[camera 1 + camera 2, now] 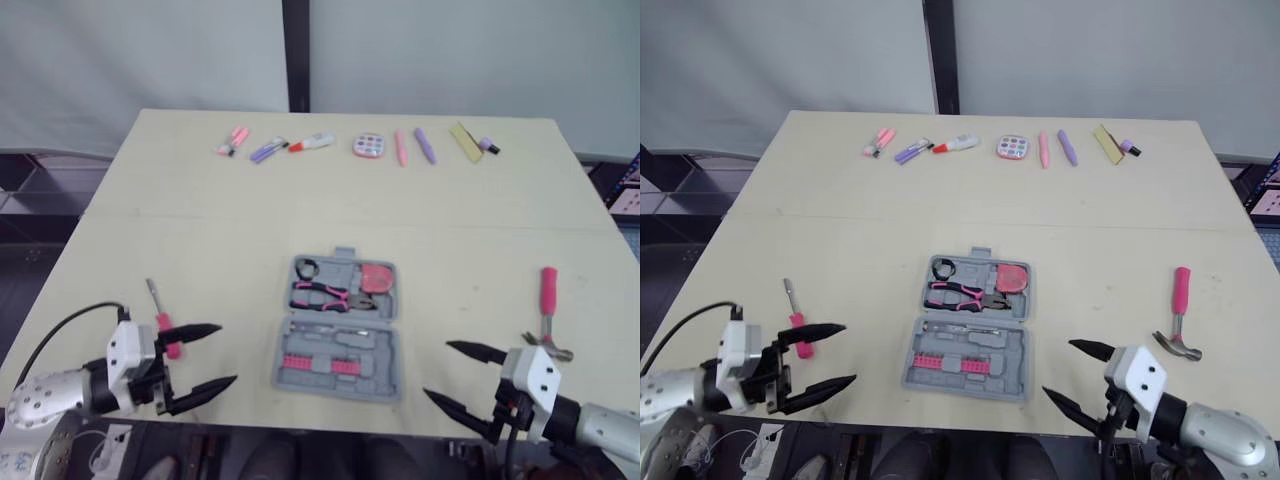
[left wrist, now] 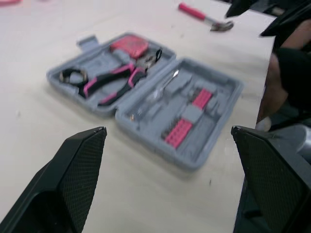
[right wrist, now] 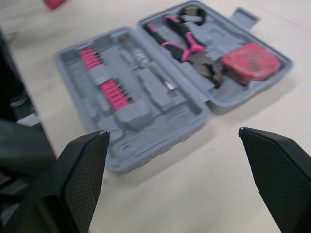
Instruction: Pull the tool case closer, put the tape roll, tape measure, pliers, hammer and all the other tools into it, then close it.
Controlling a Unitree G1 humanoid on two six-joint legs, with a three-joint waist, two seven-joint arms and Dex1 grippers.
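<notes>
At the table's near edge, I see the open tool case between my grippers, pliers, tape measure and tape roll seated inside, left gripper spread empty beside the screwdriver, right gripper spread empty, hammer lying near it.

The left gripper sits to the left of the tool case, well apart from it and level with its near half. Its fingers are spread wide, tips directed toward the case, with nothing between them. The right gripper sits to the right of the case, near its front right corner, not touching. Its fingers are likewise spread wide and empty. Both forearms extend outward, away from the case.
</notes>
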